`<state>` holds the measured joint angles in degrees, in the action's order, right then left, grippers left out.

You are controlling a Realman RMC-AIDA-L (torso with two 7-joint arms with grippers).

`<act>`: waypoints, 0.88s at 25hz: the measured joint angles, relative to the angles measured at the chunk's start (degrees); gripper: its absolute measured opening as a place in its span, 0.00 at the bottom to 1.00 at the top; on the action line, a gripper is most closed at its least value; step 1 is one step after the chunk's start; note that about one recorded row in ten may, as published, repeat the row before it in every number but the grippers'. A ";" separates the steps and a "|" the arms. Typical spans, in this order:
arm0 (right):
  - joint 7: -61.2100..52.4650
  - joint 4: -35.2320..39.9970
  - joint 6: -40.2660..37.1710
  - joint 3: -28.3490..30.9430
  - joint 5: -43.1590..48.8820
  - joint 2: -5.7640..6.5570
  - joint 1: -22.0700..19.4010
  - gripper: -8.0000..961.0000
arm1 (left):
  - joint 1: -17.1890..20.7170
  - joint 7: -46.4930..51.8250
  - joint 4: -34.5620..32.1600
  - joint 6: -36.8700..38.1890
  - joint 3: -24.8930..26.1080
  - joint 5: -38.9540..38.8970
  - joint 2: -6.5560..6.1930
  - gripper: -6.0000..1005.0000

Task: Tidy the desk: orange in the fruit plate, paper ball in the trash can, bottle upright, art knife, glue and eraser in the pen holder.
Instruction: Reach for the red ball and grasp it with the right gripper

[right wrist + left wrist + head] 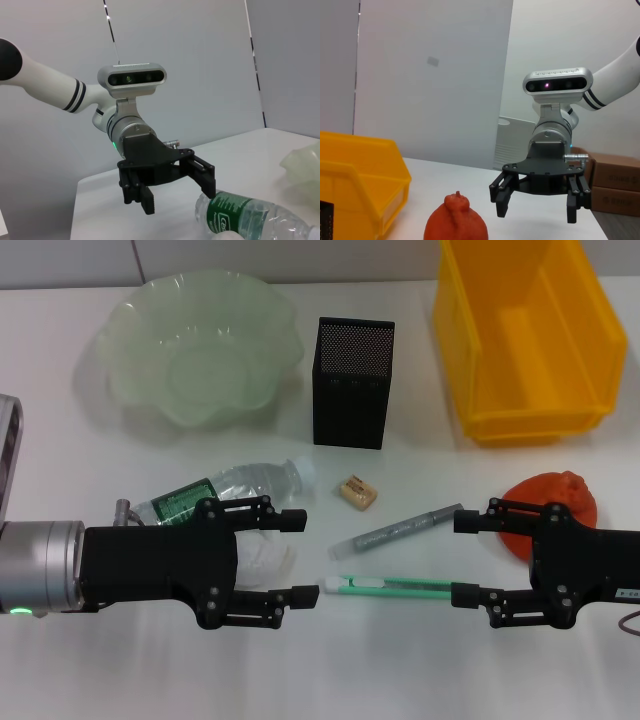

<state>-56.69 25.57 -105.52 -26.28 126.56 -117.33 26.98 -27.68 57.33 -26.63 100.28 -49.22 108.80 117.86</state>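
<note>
My left gripper (305, 558) is open, low over the desk (90, 470), with the paper ball (272, 560) below its fingers. The bottle (235, 488) lies on its side just behind it. My right gripper (463, 560) is open and empty at the right. The orange (555, 498) sits just behind it, partly hidden. The glue (405, 529), art knife (392, 586) and eraser (357, 491) lie between the grippers. The fruit plate (200, 345), pen holder (352, 383) and trash can (525, 335) stand at the back.
The left wrist view shows the right gripper (536, 200), the orange (456, 222) and the trash can (360, 170). The right wrist view shows the left gripper (177, 192), the bottle (245, 217) and the fruit plate's rim (302, 162). Brown boxes (615, 182) stand off the desk.
</note>
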 joint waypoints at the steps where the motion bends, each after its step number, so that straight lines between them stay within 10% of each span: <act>1: 0.00 0.00 -0.05 0.00 0.01 0.00 0.00 0.84 | 0.00 -0.01 0.00 0.00 0.00 0.00 0.00 0.78; 22: -2.43 0.21 -1.70 0.73 -1.45 1.00 0.38 0.84 | -0.48 0.53 -0.10 0.05 0.37 -0.32 0.24 0.78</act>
<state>-59.12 25.78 -107.22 -25.55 125.11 -116.33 27.36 -28.16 57.86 -26.73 100.33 -48.85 108.48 118.10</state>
